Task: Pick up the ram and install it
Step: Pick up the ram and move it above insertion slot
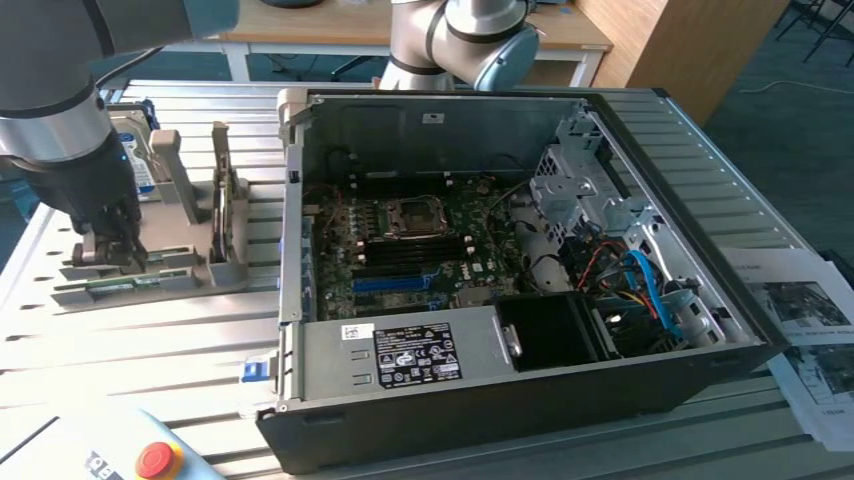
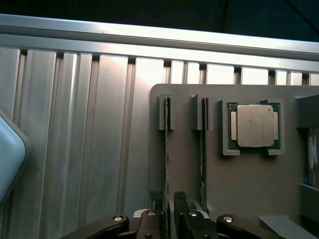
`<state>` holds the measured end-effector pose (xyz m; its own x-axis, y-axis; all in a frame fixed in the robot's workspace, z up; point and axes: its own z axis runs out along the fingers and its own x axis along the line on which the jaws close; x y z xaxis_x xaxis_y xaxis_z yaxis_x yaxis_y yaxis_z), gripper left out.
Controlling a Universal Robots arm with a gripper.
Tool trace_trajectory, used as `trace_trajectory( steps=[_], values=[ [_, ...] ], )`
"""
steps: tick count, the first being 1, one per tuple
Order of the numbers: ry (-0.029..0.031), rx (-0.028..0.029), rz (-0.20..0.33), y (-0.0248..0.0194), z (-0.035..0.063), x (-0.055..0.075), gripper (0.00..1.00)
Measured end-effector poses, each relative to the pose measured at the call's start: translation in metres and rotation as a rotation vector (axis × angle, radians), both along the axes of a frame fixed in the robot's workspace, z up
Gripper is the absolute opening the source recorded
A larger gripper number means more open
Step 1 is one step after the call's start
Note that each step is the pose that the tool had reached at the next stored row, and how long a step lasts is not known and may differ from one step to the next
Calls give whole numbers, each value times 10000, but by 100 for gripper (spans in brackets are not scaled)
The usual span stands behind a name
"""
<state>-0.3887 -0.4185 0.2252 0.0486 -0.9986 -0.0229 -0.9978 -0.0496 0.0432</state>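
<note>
The ram (image 2: 166, 159) stands on edge in a slot of the grey holder (image 2: 249, 189), seen as a thin green line. A second such stick (image 2: 203, 159) stands in the neighbouring slot. My gripper (image 2: 169, 208) is down over the first stick, open, with one dark finger (image 2: 154, 211) on each side of it; I cannot tell if they touch it. In the exterior view the gripper (image 1: 110, 258) reaches down onto the holder (image 1: 174, 270) at the exterior view's left, beside the open computer case (image 1: 534, 400). A green strip of ram (image 1: 120, 288) shows below the fingers.
A square silver processor chip (image 2: 255, 125) lies in a pocket of the holder. A hard drive (image 1: 134, 165) stands behind the arm. The motherboard (image 1: 400, 245) lies exposed inside the case. A red stop button (image 1: 158, 460) and papers (image 1: 807, 330) sit on the ribbed metal table (image 1: 160, 350).
</note>
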Motion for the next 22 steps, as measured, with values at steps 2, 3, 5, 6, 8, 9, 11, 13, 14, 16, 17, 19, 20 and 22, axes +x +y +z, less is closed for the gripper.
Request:
trace_trajectory(
  steps=[2, 3, 5, 6, 8, 9, 11, 13, 14, 16, 17, 19, 20, 22],
  values=[
    [1, 0, 0, -1, -15, 0, 24],
    [1, -1, 0, -1, -15, 0, 24],
    [1, -1, 0, -1, -15, 0, 24],
    [2, -1, 1, -1, -15, 0, 24],
    [-2, 1, 4, -2, -17, 16, 24],
    [-1, 0, 11, -2, -16, 27, 24],
    [1, 0, 44, -1, -16, 28, 24],
    [1, 0, 48, -1, -15, 29, 24],
    [0, 0, 48, -1, -16, 29, 24],
    [1, 0, 80, -1, -15, 29, 24],
    [1, 0, 111, -1, -15, 29, 24],
    [1, 0, 122, -1, -16, 29, 24],
    [0, 0, 122, -1, -16, 29, 24],
    [-2, 1, 123, -1, -31, 30, 24]
  ],
)
